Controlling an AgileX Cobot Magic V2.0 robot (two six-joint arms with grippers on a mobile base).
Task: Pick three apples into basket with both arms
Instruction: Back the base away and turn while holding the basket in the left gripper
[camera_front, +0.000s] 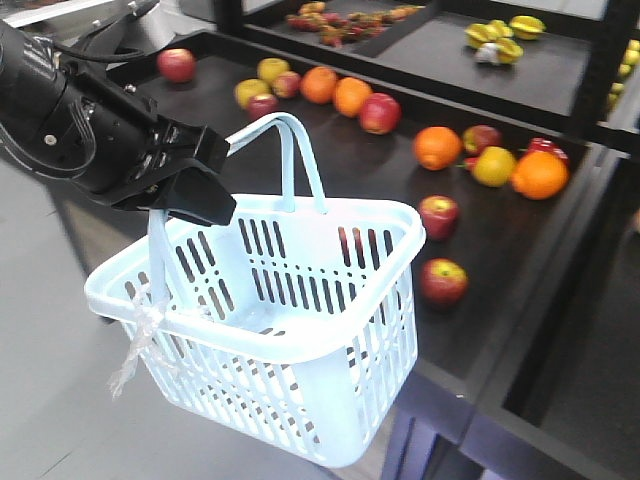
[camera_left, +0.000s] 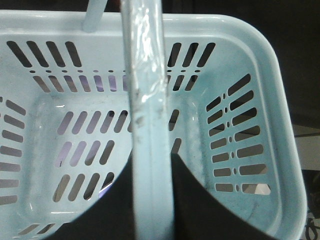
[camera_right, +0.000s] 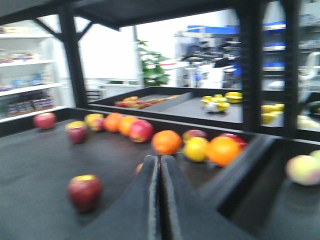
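Dark shelf (camera_front: 210, 110), scattered apples (camera_front: 443, 281); left pincer (camera_front: 190, 208) grips basket (camera_front: 300, 345)

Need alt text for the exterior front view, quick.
The left gripper grips one handle of the pale blue basket, which hangs beside a dark shelf. Scattered apples and oranges lie on it.

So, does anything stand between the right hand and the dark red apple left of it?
Nothing visible does. The round dark red apple lies on the black shelf, left of the shut black right hand, with only shelf surface between them.
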